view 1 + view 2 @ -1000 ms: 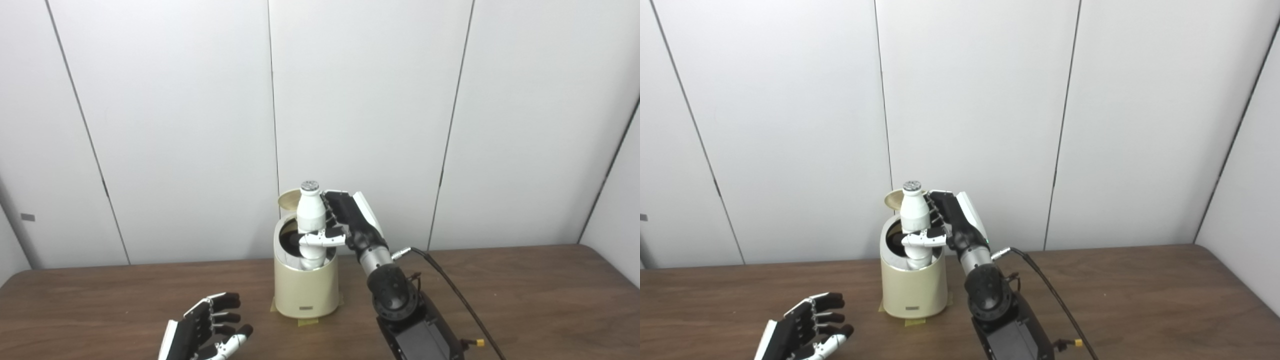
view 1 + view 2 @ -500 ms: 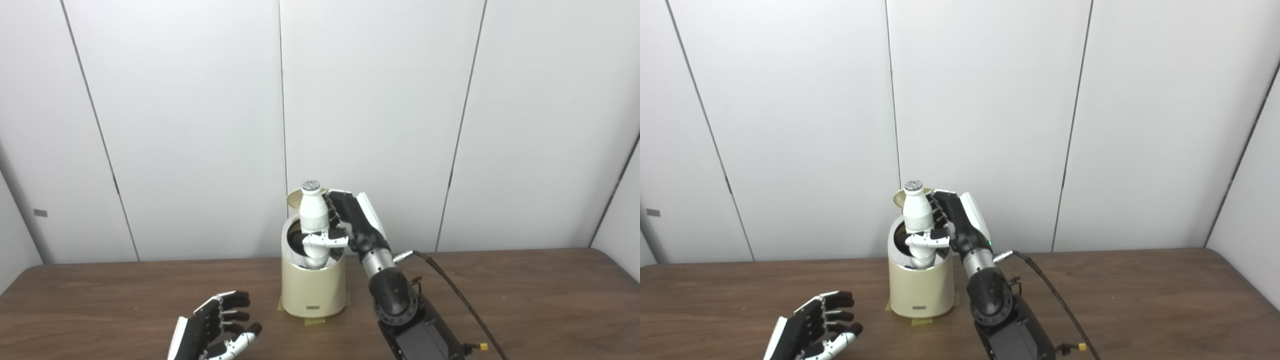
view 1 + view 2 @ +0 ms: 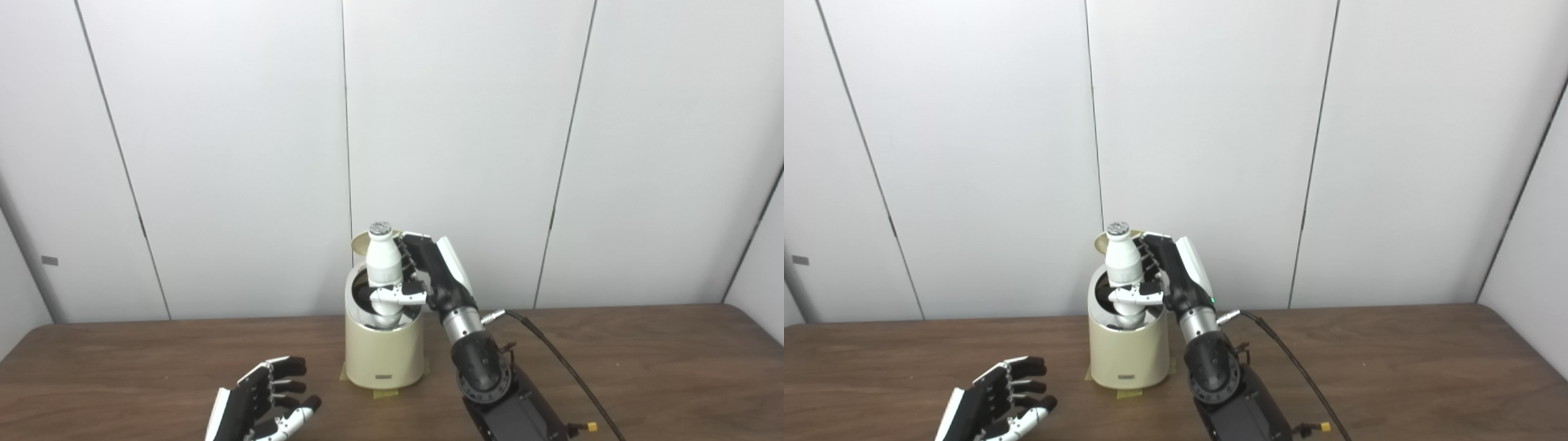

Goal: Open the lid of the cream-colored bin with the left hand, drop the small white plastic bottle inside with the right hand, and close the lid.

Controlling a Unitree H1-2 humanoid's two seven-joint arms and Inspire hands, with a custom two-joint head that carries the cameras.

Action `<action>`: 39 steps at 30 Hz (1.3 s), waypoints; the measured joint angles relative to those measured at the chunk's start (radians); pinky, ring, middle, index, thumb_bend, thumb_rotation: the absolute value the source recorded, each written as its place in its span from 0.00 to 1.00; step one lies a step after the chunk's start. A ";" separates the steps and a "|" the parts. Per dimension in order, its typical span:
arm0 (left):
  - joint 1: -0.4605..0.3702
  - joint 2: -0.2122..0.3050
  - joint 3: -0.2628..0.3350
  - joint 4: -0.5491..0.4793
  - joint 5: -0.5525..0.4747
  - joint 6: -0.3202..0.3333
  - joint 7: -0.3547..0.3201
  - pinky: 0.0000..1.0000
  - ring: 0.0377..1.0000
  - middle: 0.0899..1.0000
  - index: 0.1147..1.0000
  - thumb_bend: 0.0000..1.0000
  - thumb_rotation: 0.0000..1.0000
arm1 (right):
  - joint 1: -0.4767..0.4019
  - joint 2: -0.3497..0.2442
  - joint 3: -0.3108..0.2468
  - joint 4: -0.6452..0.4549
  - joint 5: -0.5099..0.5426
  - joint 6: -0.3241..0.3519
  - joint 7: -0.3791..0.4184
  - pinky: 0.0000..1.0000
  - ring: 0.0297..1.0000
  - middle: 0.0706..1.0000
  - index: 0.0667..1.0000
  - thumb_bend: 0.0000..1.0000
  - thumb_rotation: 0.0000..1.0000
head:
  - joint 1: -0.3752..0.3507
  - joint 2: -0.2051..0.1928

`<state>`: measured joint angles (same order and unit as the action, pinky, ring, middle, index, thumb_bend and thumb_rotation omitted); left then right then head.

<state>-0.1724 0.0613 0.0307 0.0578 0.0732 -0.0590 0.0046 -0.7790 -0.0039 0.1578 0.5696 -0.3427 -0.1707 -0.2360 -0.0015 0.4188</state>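
The right hand (image 3: 429, 275) is gripping the bottle (image 3: 383, 264) upright, thumb wrapped across its front and fingers behind, with the bottle's base dipping just inside the bin (image 3: 384, 358) mouth. The step in hand looks to be the drop, and doing it well probably means keeping the bottle vertical and centred over the dark opening, letting it sink a touch further so it is clearing the rim, then spreading thumb and fingers together so it is falling straight rather than tipping against the edge. The lid (image 3: 361, 241) is standing raised behind the bottle, so the release should be avoiding any knock against it. The left hand (image 3: 260, 407) is hovering above the table's (image 3: 643, 367) near edge, well apart from the bin, fingers spread and holding nothing; it will be needed for closing. The bottle is small, white and smooth, narrowing at the neck to a grey cap, likely light and a little slippery. The bin is a cream cylinder sitting on tape marks.
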 measured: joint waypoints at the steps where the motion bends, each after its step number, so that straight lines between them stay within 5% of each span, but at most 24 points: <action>1: 0.000 0.000 0.000 -0.002 0.000 0.000 0.000 0.56 0.63 0.67 0.65 0.63 0.00 | 0.001 -0.001 0.001 0.003 0.000 -0.009 0.000 0.31 0.36 0.43 0.52 0.51 0.00 | 0.000 0.002; 24: 0.006 0.001 -0.002 -0.023 0.001 0.011 -0.002 0.55 0.62 0.68 0.65 0.63 0.00 | 0.018 -0.016 0.001 0.032 -0.026 -0.120 -0.038 0.33 0.38 0.43 0.49 0.52 0.00 | -0.002 0.012; 39: 0.006 0.000 -0.007 -0.023 -0.001 0.034 -0.003 0.56 0.63 0.66 0.63 0.63 0.00 | -0.011 -0.043 0.020 0.127 -0.077 -0.267 -0.082 0.34 0.37 0.44 0.49 0.52 0.00 | 0.002 0.017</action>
<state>-0.1660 0.0617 0.0240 0.0348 0.0723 -0.0246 0.0016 -0.7897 -0.0465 0.1780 0.6963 -0.4199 -0.4373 -0.3177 0.0000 0.4357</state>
